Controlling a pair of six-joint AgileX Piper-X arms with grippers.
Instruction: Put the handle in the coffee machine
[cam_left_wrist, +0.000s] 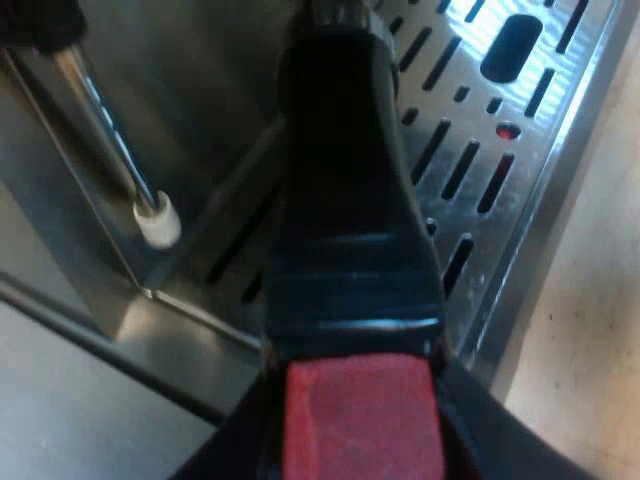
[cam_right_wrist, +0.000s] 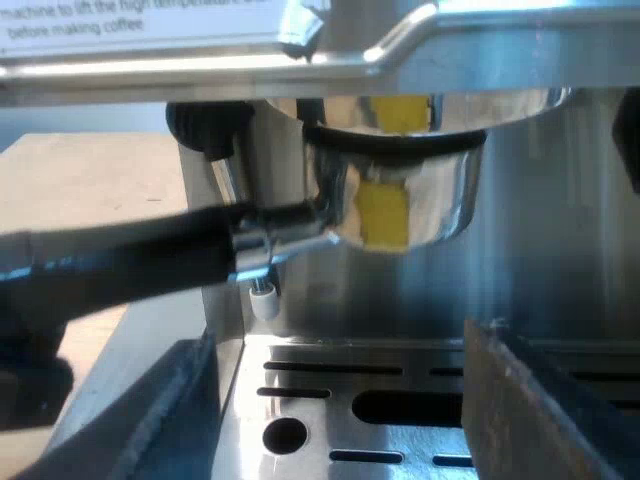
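Observation:
In the left wrist view the holder's dark handle (cam_left_wrist: 340, 200) runs away from the camera over the drip tray, its red end (cam_left_wrist: 360, 420) nearest. My left gripper (cam_left_wrist: 355, 445) is shut on that end, a black finger (cam_left_wrist: 230, 450) pressed on each side. In the right wrist view the holder's metal basket (cam_right_wrist: 395, 195) sits up against the underside of the espresso machine (cam_right_wrist: 300, 60), with its handle (cam_right_wrist: 120, 260) sticking out sideways. My right gripper (cam_right_wrist: 350, 420) stands open low over the drip tray, facing the basket, with nothing between its fingers (cam_right_wrist: 530, 400).
The slotted steel drip tray (cam_left_wrist: 500, 130) lies under the holder, its rim next to the pale tabletop (cam_left_wrist: 590, 330). The steam wand with a white tip (cam_left_wrist: 157, 220) hangs beside the handle. A wooden surface (cam_right_wrist: 90, 170) shows beyond the machine's side.

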